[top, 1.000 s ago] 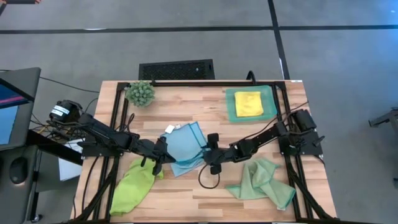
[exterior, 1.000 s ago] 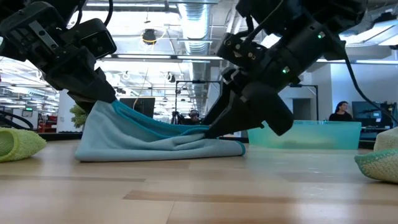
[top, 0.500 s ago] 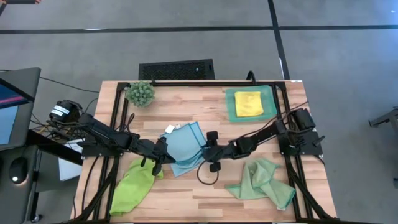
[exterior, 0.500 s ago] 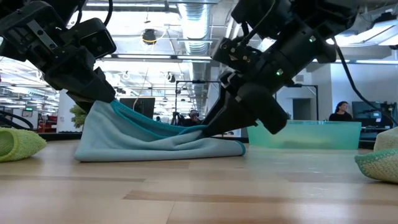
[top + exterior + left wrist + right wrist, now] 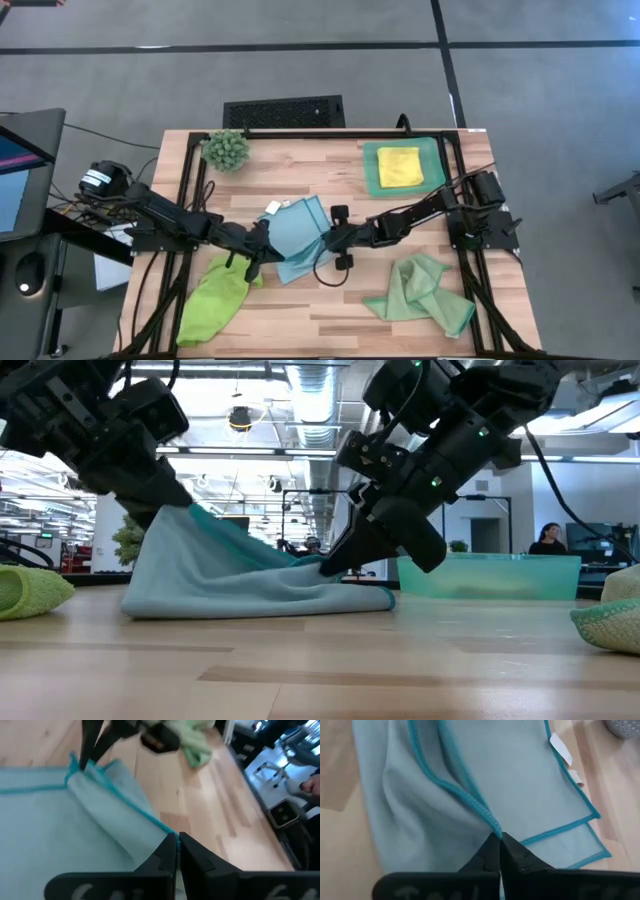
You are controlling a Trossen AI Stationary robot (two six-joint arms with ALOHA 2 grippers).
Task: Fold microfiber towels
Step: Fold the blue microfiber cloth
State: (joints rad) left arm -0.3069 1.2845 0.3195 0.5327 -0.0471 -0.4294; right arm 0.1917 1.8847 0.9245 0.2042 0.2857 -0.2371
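Note:
The light blue towel (image 5: 298,238) lies mid-table, rumpled, between my two grippers. My left gripper (image 5: 266,244) is shut on its left side and holds that side raised (image 5: 178,512). My right gripper (image 5: 324,240) is shut on its right side (image 5: 328,566). The towel's lower folds (image 5: 250,600) rest on the wood. A lime green towel (image 5: 216,298) lies crumpled at the near left and a pale sage towel (image 5: 422,292) at the near right. A folded yellow towel (image 5: 399,166) lies in the teal tray (image 5: 371,172). My left gripper pinches the blue towel's teal-hemmed edge (image 5: 161,826) between its two shut fingers, coming from the table's left and slanting down. That side of the cloth is lifted off the table and slopes down to the right; how many layers it has, I cannot tell. My right gripper pinches a teal-hemmed edge (image 5: 492,827) of the blue towel between its shut fingertips. It comes from the table's right, slanting down. The pinched fold sits just above the table, and the cloth around it stays slack on the wood.
A small spiky green plant (image 5: 226,149) stands at the far left. Black frame rails (image 5: 186,190) run along both table sides. A loose black cable (image 5: 328,272) loops under my right arm. Bare wood shows along the near middle.
My right gripper has shifted a little toward the left arm and the far edge, and has shut on the blue towel's hemmed edge. The towel's right fold is now pinched up slightly; the rest of the cloth lies where it was.

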